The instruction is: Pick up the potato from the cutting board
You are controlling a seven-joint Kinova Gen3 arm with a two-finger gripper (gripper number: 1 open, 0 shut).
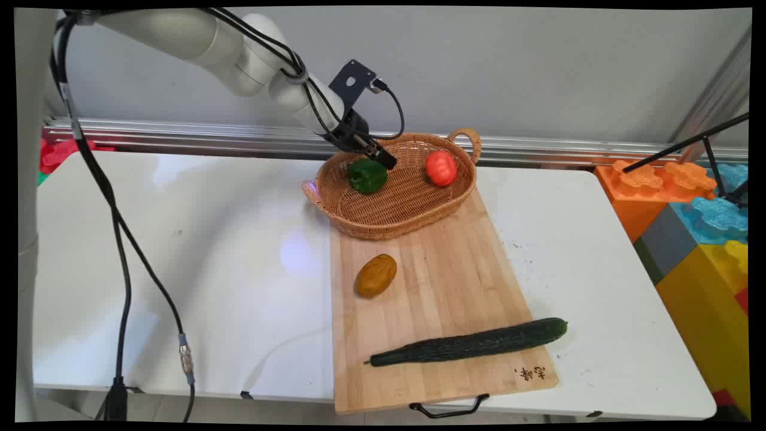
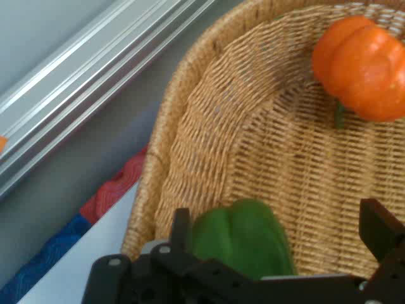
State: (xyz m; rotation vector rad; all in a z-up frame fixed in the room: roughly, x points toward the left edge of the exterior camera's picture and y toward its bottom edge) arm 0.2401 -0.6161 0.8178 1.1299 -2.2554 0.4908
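A green bell pepper (image 1: 367, 175) lies in the left part of a wicker basket (image 1: 383, 230), and a red-orange tomato (image 1: 441, 167) sits in the basket's right part. My gripper (image 1: 384, 159) reaches down into the basket just above and behind the pepper. In the hand view the gripper (image 2: 278, 221) is open. The pepper (image 2: 247, 237) lies between the fingers, close to the left finger (image 2: 181, 229) and well apart from the right one. The tomato (image 2: 364, 66) rests further along the woven basket wall (image 2: 209, 145).
The basket stands on the far end of a wooden cutting board (image 1: 455, 269). On the board lie a brown potato (image 1: 376, 275) and a long dark cucumber (image 1: 473, 342). Large coloured toy blocks (image 1: 688, 227) stand off the table's right side. Black cables (image 1: 122, 239) hang at the left.
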